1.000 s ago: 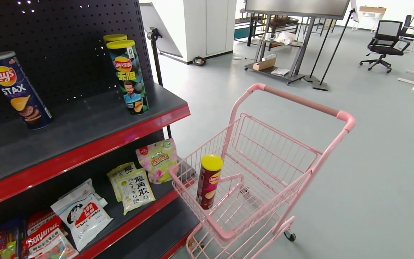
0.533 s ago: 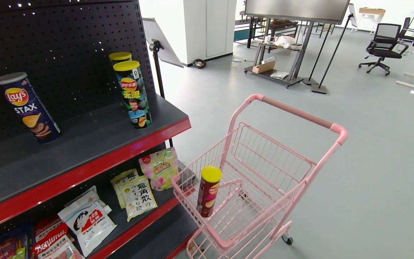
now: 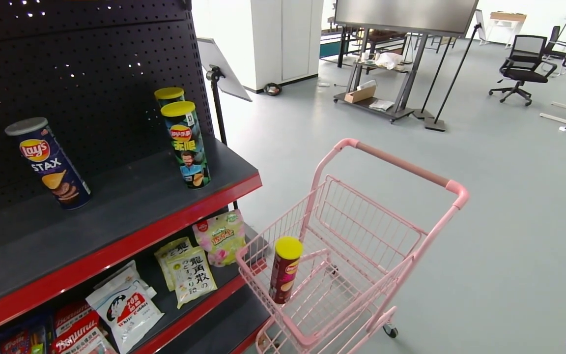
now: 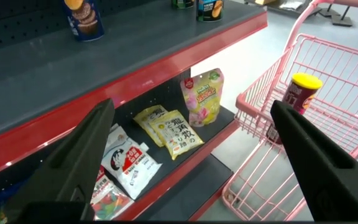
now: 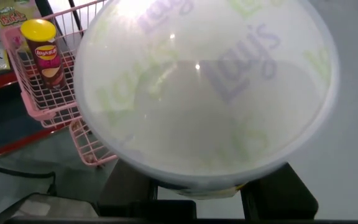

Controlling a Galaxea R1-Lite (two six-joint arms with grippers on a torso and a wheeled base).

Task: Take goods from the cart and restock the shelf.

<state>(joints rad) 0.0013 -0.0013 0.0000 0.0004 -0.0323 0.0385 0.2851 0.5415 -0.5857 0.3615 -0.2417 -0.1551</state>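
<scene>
Spotter: Trouble, if it comes, starts where?

Operator: With the held can point(image 5: 204, 93). The right pincer point(image 5: 204, 190) looks clamped round its body below the pale lid, low at the robot's right side and well apart from the shelf point(image 3: 116, 211). The pink cart point(image 3: 452, 189) stands between the two. I judge that a swing across could clip the cart's handle. A smooth tube like this may also slip in the grip if it is bumped.

Spotter: And at the shelf itself?

Operator: The top board carries a dark blue can point(image 3: 49, 164) towards the left and two yellow-lidded cans point(image 3: 187, 145), one behind the other, near the right end. All three are upright. The bare stretch between them looks the likely spot. Tall narrow cans topple easily, so setting this one down tilted or brushing a neighbour could send a can over the red front edge.

Spotter: The other arm?

Operator: The left pincer point(image 4: 191, 155) is spread wide and holds nothing. It faces the shelf's red edge and the snack bags point(image 3: 194, 275) on the lower board. It sits well back from that edge, so a careless lift is unlikely to strike it.

Spotter: What is in the cart?

Operator: One red can point(image 3: 285, 270) with a yellow lid, upright in the basket corner nearest the shelf and apart from both pincers.
</scene>
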